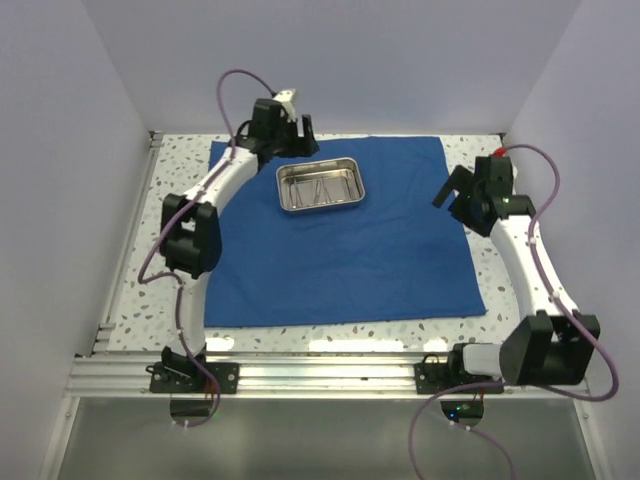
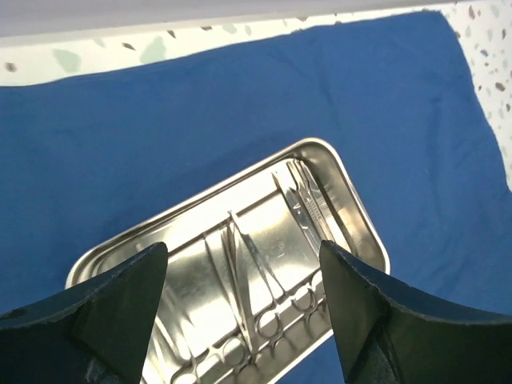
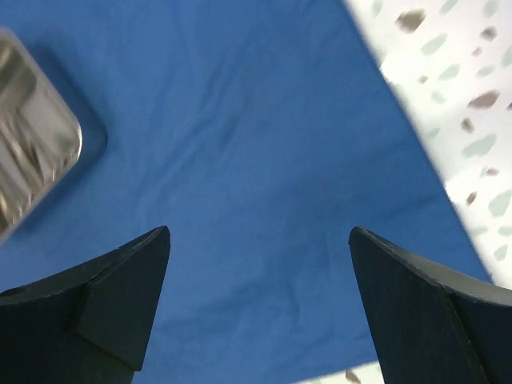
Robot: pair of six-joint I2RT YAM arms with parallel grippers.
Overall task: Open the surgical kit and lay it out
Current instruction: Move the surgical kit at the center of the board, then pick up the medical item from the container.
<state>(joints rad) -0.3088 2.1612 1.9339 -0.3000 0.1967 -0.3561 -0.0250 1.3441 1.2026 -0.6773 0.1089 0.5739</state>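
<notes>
Kit: blue cloth wrap [image 1: 340, 255] spread flat, steel tray [image 1: 362, 185] on its far half, long side left-right, clamps [image 2: 264, 312] and tweezers [image 2: 308, 200] inside.
Left gripper [image 2: 244, 256]: fingers spread, empty, right over the tray, so nearer.
Right gripper [image 3: 260, 240]: fingers apart, empty, off right.

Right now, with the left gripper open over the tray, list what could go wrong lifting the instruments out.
1. The clamps lie bunched side by side in the tray, so the left gripper might catch two or slip off the steel.
2. The tray rests loose on the cloth; a bump might slide it, and the right gripper hangs apart from it.
</notes>
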